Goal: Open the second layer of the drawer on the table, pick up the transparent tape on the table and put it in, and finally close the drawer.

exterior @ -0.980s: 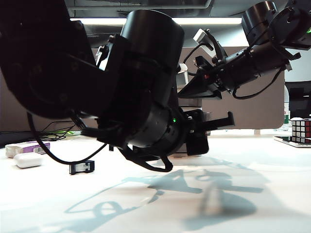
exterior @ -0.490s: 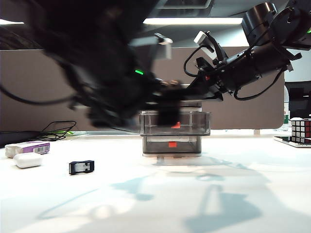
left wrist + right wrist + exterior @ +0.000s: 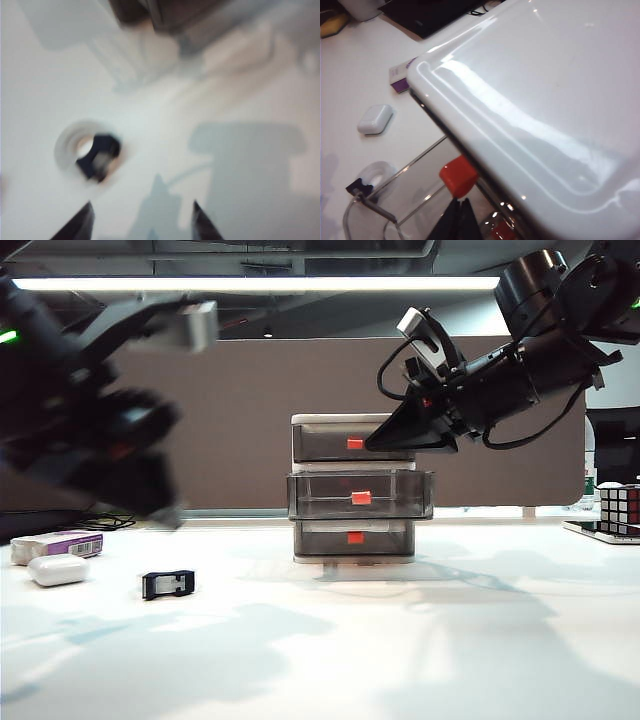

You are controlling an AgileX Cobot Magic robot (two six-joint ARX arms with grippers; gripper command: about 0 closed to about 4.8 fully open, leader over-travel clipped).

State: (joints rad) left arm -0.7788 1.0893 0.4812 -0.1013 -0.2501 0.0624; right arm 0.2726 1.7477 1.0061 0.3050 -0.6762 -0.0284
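Overhead, a long ceiling light strip illuminates the plain white table, backed by a brown partition. Centrally stands the white-framed three-tier drawer; its smoky grey second layer is pulled out. Only the left wrist view shows the left gripper spread empty above the black-cored transparent tape. The right wrist view shows the right gripper pressed together beside the drawer top.

Smoky grey drawer – white frame, red-orange tabs; black transparent tape; purple-and-white box.
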